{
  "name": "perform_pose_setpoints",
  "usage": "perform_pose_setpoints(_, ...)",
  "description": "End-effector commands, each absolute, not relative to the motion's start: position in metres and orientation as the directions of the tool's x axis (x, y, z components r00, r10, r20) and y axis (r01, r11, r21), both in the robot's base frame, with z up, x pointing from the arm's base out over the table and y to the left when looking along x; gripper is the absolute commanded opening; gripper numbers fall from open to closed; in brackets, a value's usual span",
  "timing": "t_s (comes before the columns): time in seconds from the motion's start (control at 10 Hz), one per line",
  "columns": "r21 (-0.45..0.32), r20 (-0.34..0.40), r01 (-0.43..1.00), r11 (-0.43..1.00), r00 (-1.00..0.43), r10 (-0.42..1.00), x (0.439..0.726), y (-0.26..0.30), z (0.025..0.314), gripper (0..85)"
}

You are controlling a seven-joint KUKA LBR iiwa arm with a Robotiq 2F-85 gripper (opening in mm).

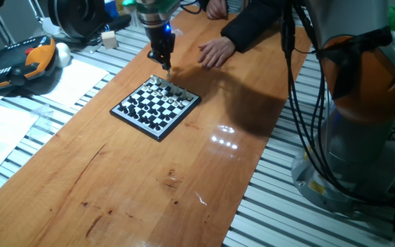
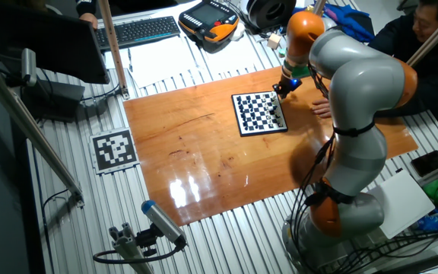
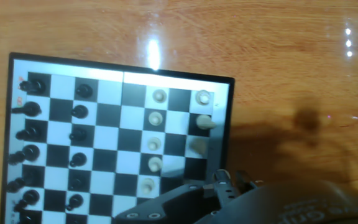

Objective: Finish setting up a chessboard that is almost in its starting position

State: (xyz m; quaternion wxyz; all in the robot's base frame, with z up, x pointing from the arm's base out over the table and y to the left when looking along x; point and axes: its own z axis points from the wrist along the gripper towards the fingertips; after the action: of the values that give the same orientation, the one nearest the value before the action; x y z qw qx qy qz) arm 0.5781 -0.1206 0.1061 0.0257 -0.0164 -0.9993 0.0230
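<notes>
Robotics lab: slatted aluminium workbench (image 2: 67, 194) under a wooden tabletop (image 2: 204, 152), orange teach pendant (image 2: 207, 17), keyboard (image 2: 139, 30), fiducial marker (image 2: 113, 149), loose cables (image 1: 307, 123), seated person (image 2: 424, 46) beside the arm's base (image 1: 352, 158).

Work surface is a glossy wooden tabletop (image 1: 149, 171) with visible grain and light reflections, laid over a slatted metal bench (image 2: 219, 236). The chessboard (image 1: 156, 106) lies flat on the wood about midway along its length, well clear of the edges. A person's hand (image 1: 217, 51) rests on the wood near the board, and a printed marker sheet (image 2: 113, 150) lies on the slats just beside the tabletop.
</notes>
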Motion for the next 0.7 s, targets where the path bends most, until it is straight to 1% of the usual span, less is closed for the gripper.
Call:
perform_pose_setpoints(0.0,-0.046,0.052,0.032,0.998,-0.998,0.034,0.578,-0.120,0.106,0.0)
perform_pose_setpoints(0.6,-0.053,0.051,0.035,0.998,-0.998,0.037,0.577,-0.110,0.092,0.0)
